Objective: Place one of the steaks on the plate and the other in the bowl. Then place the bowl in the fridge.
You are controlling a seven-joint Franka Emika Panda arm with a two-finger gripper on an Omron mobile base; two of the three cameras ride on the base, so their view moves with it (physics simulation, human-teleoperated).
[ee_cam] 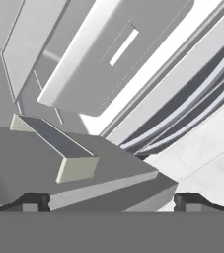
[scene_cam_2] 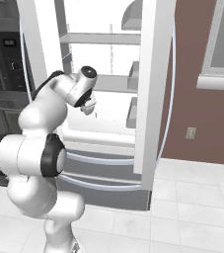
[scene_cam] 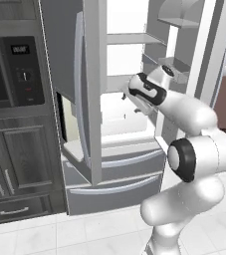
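White robot arm reaches into the tall grey stainless fridge; doors stand open.
2-finger gripper spread wide, holding nothing, inside beside the white shelves; bowl and steaks unseen from here.

Fridge right of oven cabinets

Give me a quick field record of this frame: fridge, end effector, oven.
fridge: French-door fridge, both upper doors open, white shelves visible, two lower drawers shut
end effector: end effector open, nothing between its tips, reaching in front of the open fridge interior
arm: white arm extended toward the fridge
oven: built-in oven in dark cabinets left of the fridge
floor: white tiles
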